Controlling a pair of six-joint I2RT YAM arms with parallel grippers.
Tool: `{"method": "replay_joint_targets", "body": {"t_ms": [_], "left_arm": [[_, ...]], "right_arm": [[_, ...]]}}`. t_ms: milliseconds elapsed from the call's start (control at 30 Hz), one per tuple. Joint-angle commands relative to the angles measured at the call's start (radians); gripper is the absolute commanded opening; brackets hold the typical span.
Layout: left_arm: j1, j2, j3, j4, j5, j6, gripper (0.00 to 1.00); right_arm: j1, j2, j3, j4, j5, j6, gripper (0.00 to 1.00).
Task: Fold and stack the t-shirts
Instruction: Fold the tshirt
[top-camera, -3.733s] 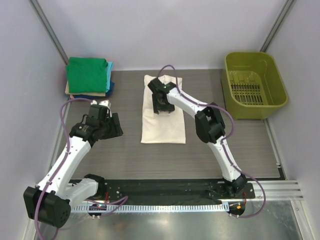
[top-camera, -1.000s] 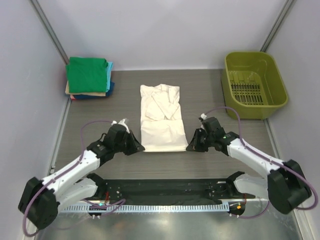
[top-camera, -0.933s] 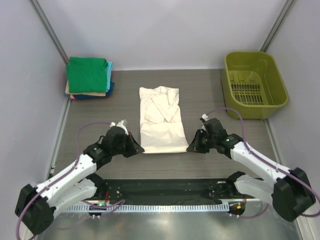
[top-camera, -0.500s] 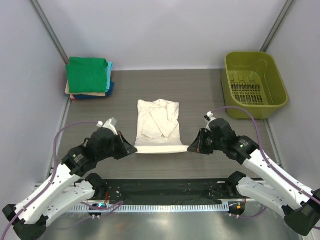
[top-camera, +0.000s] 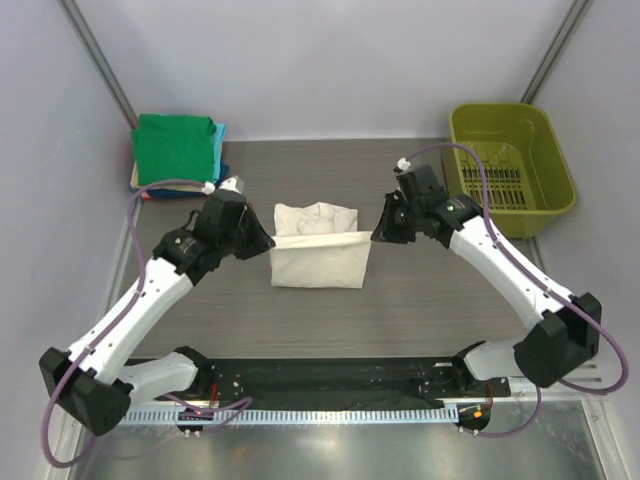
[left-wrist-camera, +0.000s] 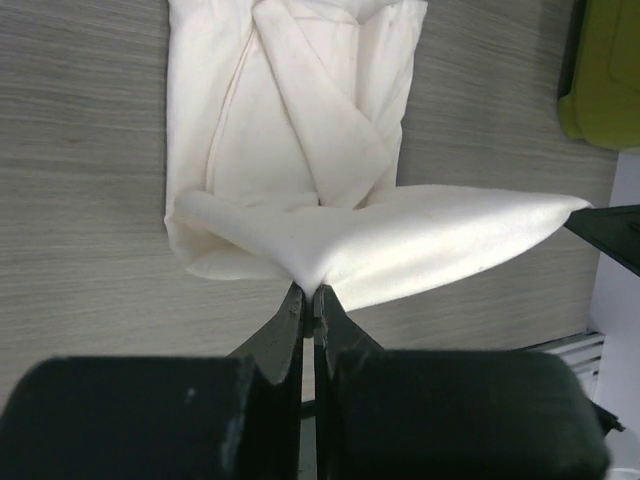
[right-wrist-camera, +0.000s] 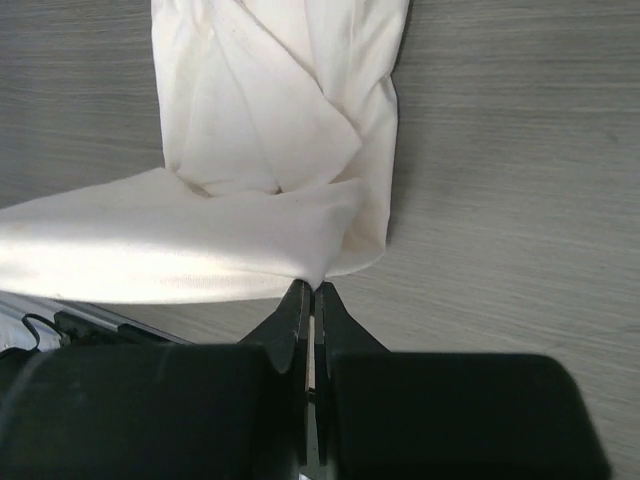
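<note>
The cream t-shirt (top-camera: 318, 262) lies mid-table with its sleeves folded in. Its near hem is raised and stretched between my two grippers. My left gripper (top-camera: 268, 240) is shut on the hem's left corner, and in the left wrist view the cloth (left-wrist-camera: 400, 240) bulges out from the closed tips (left-wrist-camera: 308, 292). The right gripper (top-camera: 376, 236) is shut on the right corner, pinching the cloth (right-wrist-camera: 200, 250) at its tips (right-wrist-camera: 312, 286). The lifted hem hangs above the shirt's collar half (top-camera: 315, 215). Folded t-shirts (top-camera: 176, 150) are stacked at the far left, a green one on top.
An olive-green plastic basket (top-camera: 548, 130) stands at the far right of the table; its corner (left-wrist-camera: 605, 70) shows in the left wrist view. Walls close in the table's left, right and far sides. A black rail (top-camera: 330, 375) runs along the near edge.
Both grippers closed on the near hem corners, lifted them and carried them away from the bases, doubling the near half of the cream shirt over toward its collar.
</note>
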Motion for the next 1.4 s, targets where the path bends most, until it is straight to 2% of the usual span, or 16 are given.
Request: {"method": "replay_joint_targets", "body": {"t_ms": [0, 200, 567, 700, 733, 767, 800, 833, 900, 933, 967, 1033, 1133, 1167, 1267, 1367], "left_arm": [[0.125, 0.063, 0.052, 0.042, 0.060, 0.106, 0.00], [0.247, 0.273, 0.135, 0.105, 0.157, 0.157, 0.00], [0.345, 0.557, 0.299, 0.135, 0.241, 0.172, 0.00], [0.372, 0.733, 0.456, 0.116, 0.253, 0.189, 0.00], [0.388, 0.829, 0.503, 0.095, 0.267, 0.194, 0.01], [0.397, 0.897, 0.565, 0.069, 0.298, 0.197, 0.04], [0.406, 0.952, 0.621, 0.038, 0.327, 0.203, 0.27], [0.421, 1.068, 0.741, 0.029, 0.367, 0.227, 0.44], [0.426, 1.167, 0.880, -0.082, 0.418, 0.238, 0.62], [0.429, 1.210, 1.023, -0.136, 0.398, 0.252, 0.64], [0.428, 1.235, 1.053, -0.172, 0.381, 0.256, 0.66], [0.428, 1.192, 1.029, -0.140, 0.381, 0.263, 0.68], [0.429, 1.030, 0.804, 0.028, 0.358, 0.272, 0.70], [0.429, 0.984, 0.682, 0.064, 0.350, 0.266, 0.70], [0.432, 0.867, 0.484, 0.196, 0.384, 0.232, 0.71], [0.432, 0.804, 0.351, 0.351, 0.442, 0.204, 0.71]], "right_arm": [[-0.055, 0.076, 0.102, -0.010, 0.041, -0.103, 0.01], [-0.101, 0.240, 0.207, 0.020, -0.003, -0.134, 0.01], [-0.154, 0.499, 0.378, 0.045, -0.057, -0.155, 0.01], [-0.181, 0.654, 0.522, 0.045, -0.088, -0.163, 0.01], [-0.189, 0.692, 0.559, 0.043, -0.097, -0.164, 0.04], [-0.197, 0.732, 0.599, 0.037, -0.112, -0.164, 0.18], [-0.213, 0.831, 0.689, 0.036, -0.146, -0.164, 0.40], [-0.220, 0.880, 0.751, 0.011, -0.148, -0.160, 0.66], [-0.236, 0.982, 0.908, -0.055, -0.163, -0.155, 0.77], [-0.238, 0.993, 0.938, -0.065, -0.163, -0.155, 0.81], [-0.241, 0.990, 0.949, -0.072, -0.163, -0.160, 0.82], [-0.241, 0.934, 0.917, -0.070, -0.140, -0.175, 0.83], [-0.241, 0.828, 0.775, -0.031, -0.118, -0.184, 0.83], [-0.241, 0.791, 0.726, -0.012, -0.121, -0.184, 0.83], [-0.241, 0.661, 0.449, 0.081, -0.132, -0.169, 0.83], [-0.240, 0.548, 0.301, 0.149, -0.151, -0.157, 0.83]]}}
